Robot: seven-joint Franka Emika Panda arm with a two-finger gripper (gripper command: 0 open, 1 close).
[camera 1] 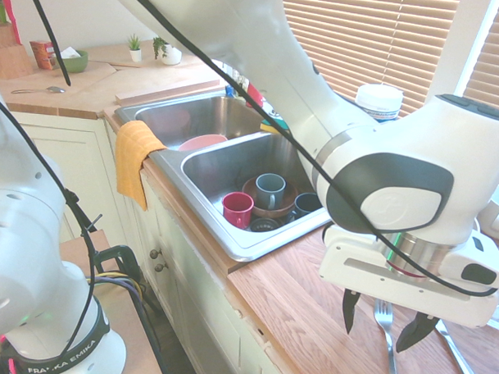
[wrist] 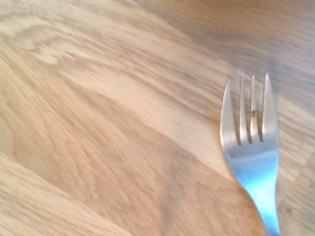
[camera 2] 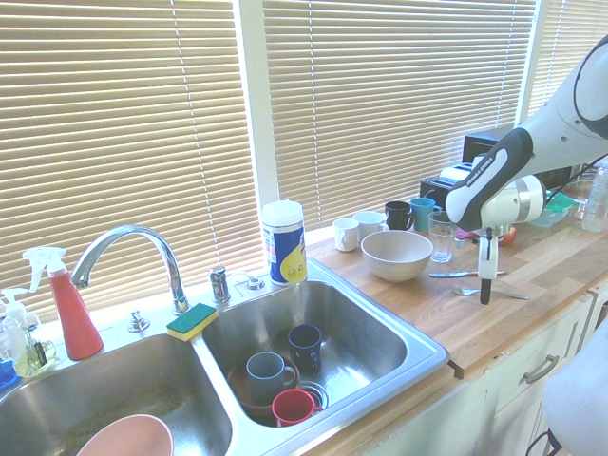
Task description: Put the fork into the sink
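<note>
At the lower right of the first exterior view the gripper (camera 1: 390, 317) points straight down with its 2 dark fingers (camera 1: 350, 312) spread apart and empty, 1 on each side of the fork (camera 1: 385, 333). The fork lies flat on the wooden worktop (camera 1: 302, 320), tines toward the sink (camera 1: 208, 198) and handle running off toward the bottom edge of the frame; the fingers hang well above it and do not appear to touch it yet. That straddling pose looks deliberate: with a thin, flat piece of metal, closing across the narrow neck from above is about the only way to get hold of it. A table knife (camera 1: 457, 358) lies just beside the fork at the lower right, close enough that a finger coming down could nudge it or catch it instead. The wrist view shows the 4 tines and the neck low and right on bare wood grain. In the second exterior view the gripper (camera 2: 485, 285) stands at the right, over cutlery on the worktop, with a cream bowl (camera 2: 397, 254) between it and the sink (camera 2: 408, 332) in the lower middle. The nearer basin already holds 3 mugs, so the fork should be dropped low.
</note>
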